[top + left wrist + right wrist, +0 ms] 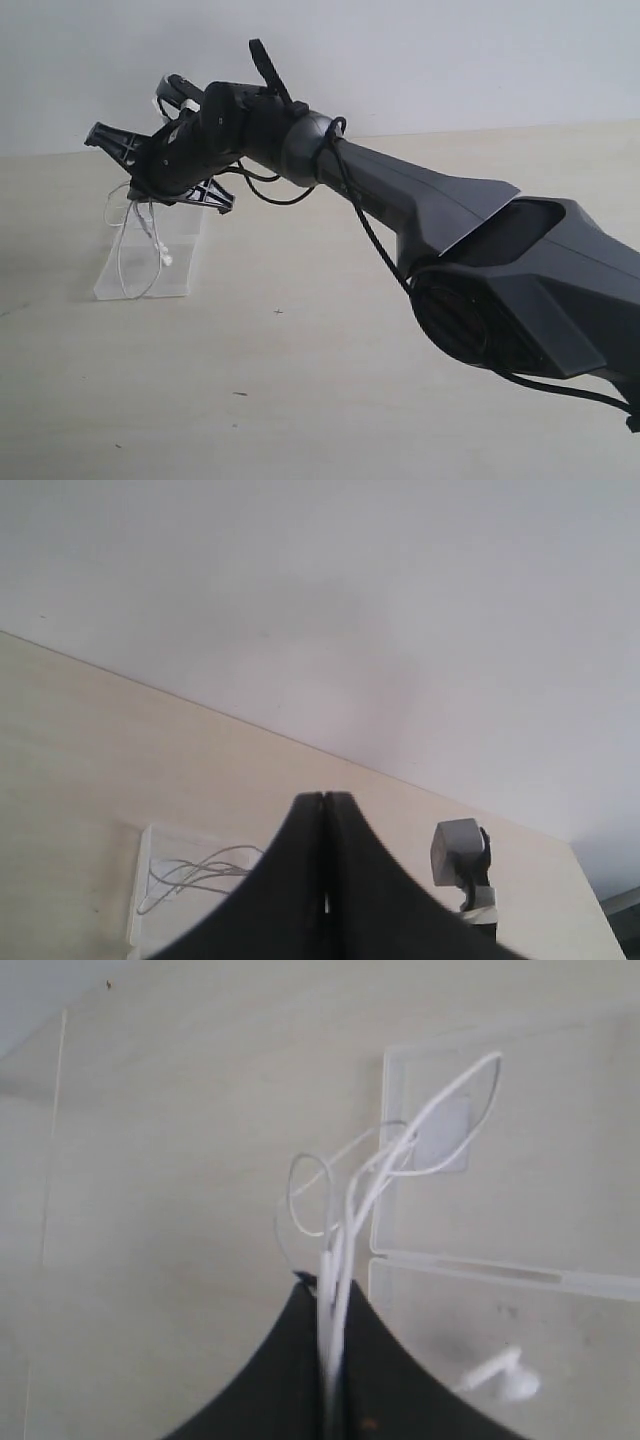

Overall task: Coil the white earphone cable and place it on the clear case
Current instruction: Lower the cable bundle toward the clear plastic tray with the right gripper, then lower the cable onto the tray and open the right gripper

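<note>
Both grippers are resting closed, left (325,802) empty, right (326,1290) pinching cable (352,1188) loops beyond its fingers (280,1380) above the case (600,1282); lowering and release seem next.

left gripper (325,798): jaws pressed together | right gripper (328,1290): jaws pressed together | right arm (420,210): stretched across toward the left

My pale wooden table (300,400) carries the clear case (180,272), lying flat toward its far left, and a few tiny dark specks (278,312).
</note>
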{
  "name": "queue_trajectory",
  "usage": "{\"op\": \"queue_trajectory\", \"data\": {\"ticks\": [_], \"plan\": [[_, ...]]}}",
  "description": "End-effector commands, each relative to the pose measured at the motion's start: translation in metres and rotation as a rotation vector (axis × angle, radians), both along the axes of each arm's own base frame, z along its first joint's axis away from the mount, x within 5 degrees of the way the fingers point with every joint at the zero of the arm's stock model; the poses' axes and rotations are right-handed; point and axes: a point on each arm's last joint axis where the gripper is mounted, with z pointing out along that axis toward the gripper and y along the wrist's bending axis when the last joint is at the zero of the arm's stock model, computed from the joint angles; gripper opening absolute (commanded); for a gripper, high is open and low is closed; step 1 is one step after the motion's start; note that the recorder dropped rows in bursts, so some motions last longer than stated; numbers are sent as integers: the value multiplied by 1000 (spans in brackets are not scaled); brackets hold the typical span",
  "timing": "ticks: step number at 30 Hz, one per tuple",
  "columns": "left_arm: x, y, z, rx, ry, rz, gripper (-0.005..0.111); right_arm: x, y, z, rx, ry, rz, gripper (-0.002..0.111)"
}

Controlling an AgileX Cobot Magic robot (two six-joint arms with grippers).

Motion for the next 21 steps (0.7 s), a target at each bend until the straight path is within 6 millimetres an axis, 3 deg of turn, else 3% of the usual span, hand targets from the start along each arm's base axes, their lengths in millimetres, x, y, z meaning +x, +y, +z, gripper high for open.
{"op": "queue_trajectory", "data": {"ticks": [1,21], "plan": [[-1,0,2,-1,-11,10,0,2,0,9,18,-37,-10,0],[-1,0,2,-2,-11,8,0,7,-5,0,-57,-79,-29,0]]}}
